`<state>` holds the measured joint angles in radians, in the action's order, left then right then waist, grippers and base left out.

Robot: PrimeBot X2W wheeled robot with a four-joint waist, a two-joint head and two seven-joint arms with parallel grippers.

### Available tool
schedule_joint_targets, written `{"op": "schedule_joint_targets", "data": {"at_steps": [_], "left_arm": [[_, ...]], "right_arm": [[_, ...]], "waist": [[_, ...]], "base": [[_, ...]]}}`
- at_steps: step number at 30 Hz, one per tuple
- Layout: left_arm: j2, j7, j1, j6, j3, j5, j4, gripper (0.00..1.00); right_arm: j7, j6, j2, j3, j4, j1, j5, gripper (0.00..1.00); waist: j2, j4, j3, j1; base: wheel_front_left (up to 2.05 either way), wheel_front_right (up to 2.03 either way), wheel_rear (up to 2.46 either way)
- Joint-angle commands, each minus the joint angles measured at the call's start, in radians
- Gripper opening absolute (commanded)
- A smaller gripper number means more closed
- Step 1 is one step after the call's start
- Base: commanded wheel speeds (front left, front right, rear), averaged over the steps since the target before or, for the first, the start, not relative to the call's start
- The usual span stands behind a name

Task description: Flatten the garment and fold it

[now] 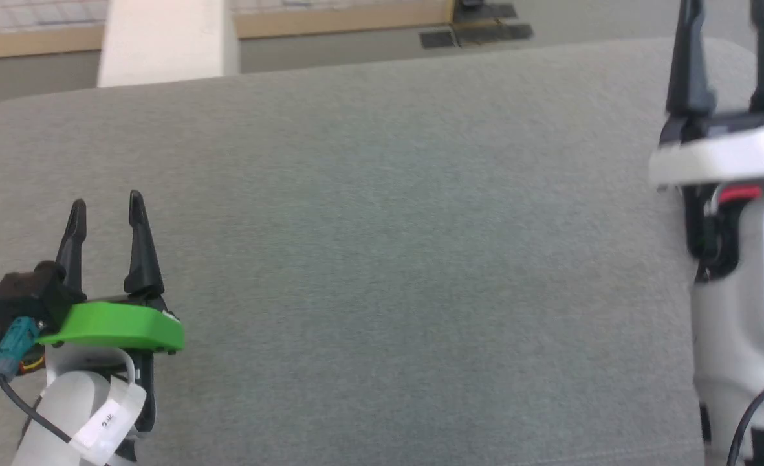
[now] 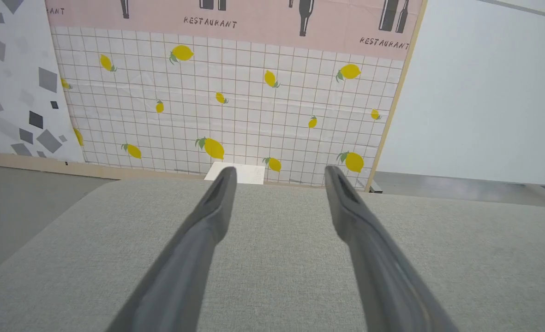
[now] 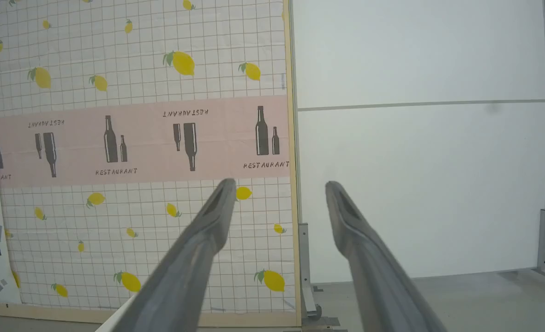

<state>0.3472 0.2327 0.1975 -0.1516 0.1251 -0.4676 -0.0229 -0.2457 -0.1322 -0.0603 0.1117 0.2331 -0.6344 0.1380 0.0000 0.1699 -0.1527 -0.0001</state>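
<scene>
Left fingers point(image 1: 139, 246) wide apart over grey cushion point(image 1: 382, 259); right fingers point(image 1: 687, 65) likewise wide apart.

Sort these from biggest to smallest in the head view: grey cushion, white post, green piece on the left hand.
1. Grey cushion.
2. White post, though far away and cut off.
3. Green piece on the left hand, close to the camera.

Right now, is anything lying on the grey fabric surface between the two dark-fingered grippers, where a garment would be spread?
Nothing visible does. The grey fabric surface between the open left gripper and the open right gripper carries no object.
</scene>
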Motion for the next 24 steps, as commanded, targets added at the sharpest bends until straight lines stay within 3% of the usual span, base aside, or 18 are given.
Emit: {"op": "schedule_joint_targets", "data": {"at_steps": [1, 12, 24], "left_arm": [[-0.005, 0.009, -0.019, -0.001, -0.003, -0.005, -0.005, 1.00], [-0.031, 0.019, -0.067, 0.000, -0.033, -0.049, -0.027, 1.00], [-0.039, -0.012, -0.094, 0.040, 0.000, -0.088, -0.078, 1.00]], "right_arm": [[-0.008, 0.002, 0.006, -0.004, -0.009, 0.046, 0.007, 1.00], [-0.016, 0.002, 0.010, -0.033, -0.009, 0.292, 0.043, 1.00], [-0.016, 0.002, 0.010, -0.051, 0.003, 0.462, 0.027, 1.00]], "waist": [[0.0000, -0.069, 0.064, 0.0001], [0.0000, -0.143, 0.117, 0.0001], [0.0000, -0.169, 0.143, 0.0001]], "base": [[0.00, 0.00, 0.00], [0.00, 0.00, 0.00], [0.00, 0.00, 0.00]]}}
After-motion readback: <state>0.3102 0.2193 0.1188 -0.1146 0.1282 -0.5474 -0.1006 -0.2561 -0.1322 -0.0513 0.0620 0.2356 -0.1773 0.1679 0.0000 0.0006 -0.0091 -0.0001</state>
